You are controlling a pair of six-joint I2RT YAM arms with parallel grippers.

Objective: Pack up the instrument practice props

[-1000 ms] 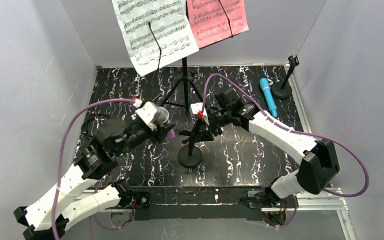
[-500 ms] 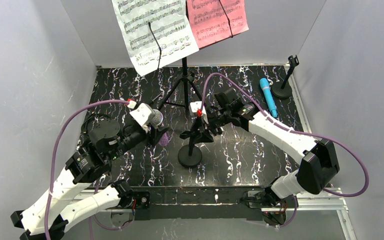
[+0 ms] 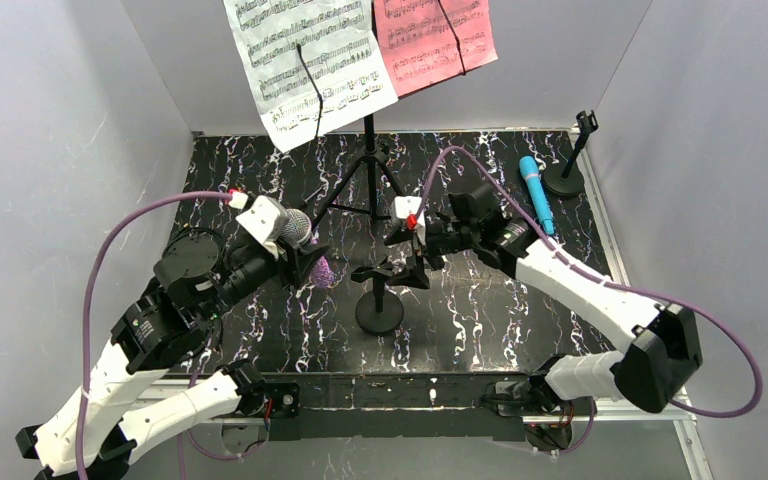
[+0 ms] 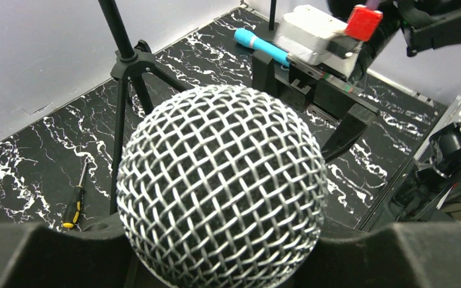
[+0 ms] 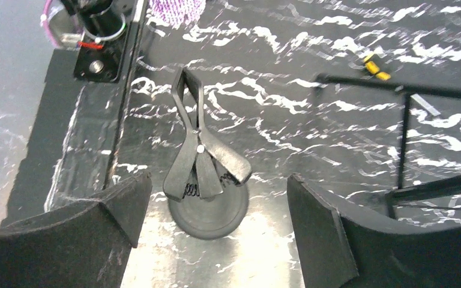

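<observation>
Black tripod point(image 3: 368, 150) stands at the middle of the table's point(image 3: 500, 320) far edge. Yellow-and-black screwdriver point(image 4: 72, 207) lies flat beside one tripod leg.

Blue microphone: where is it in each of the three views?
Top external: blue microphone lies far right, near the corner mic holder.
Left wrist: top centre, beyond the purple glitter microphone's mesh head.
Right wrist: not in view.
Shared landmark: the black tripod.

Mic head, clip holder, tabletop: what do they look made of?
Mic head: silvery woven wire mesh, likely metal; open lattice glints. Clip holder: matte black, probably moulded plastic, with a small coil spring at the hinge. Tabletop: black with white marble veins, glossy, likely printed film or laminate; glare beside the holder.
</observation>
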